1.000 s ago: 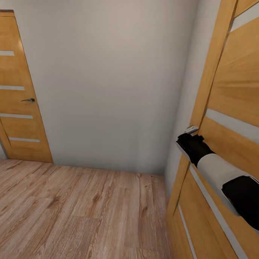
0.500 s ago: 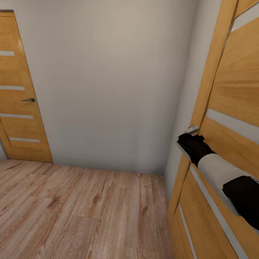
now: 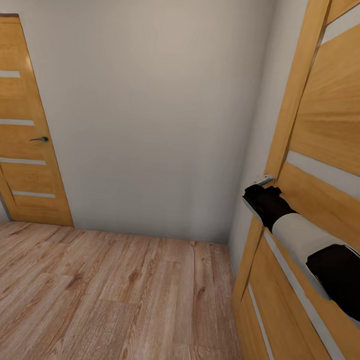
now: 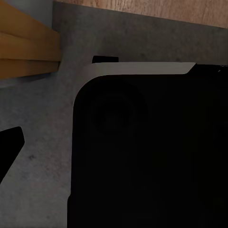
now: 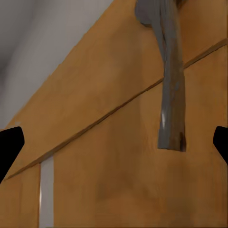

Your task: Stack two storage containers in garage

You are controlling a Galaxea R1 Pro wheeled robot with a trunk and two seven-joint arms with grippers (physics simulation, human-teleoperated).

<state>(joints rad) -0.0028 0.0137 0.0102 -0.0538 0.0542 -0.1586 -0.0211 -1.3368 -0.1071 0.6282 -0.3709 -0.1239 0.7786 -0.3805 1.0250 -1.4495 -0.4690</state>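
The two storage containers are out of view. My right gripper (image 3: 262, 180) reaches to the edge of the near orange-brown door (image 3: 328, 134) on the right. In the right wrist view my right gripper (image 5: 114, 147) is open, its black fingertips (image 5: 9, 145) at both edges of the picture. The door's grey lever handle (image 5: 170, 95) hangs between them against the wood panel. In the left wrist view one black fingertip (image 4: 9, 147) of my left gripper hangs over dark grey concrete floor (image 4: 42, 123), beside my own dark body (image 4: 152, 152).
A white wall (image 3: 151, 110) closes the passage ahead. A second orange-brown door (image 3: 22, 131) with frosted strips stands shut at the left. Light wood plank floor (image 3: 102, 292) lies in front. Wood planks (image 4: 156, 9) meet the concrete near a door's lower edge (image 4: 26, 52).
My right arm has shifted slightly to the left along the near door. The rest of the scene is unchanged.
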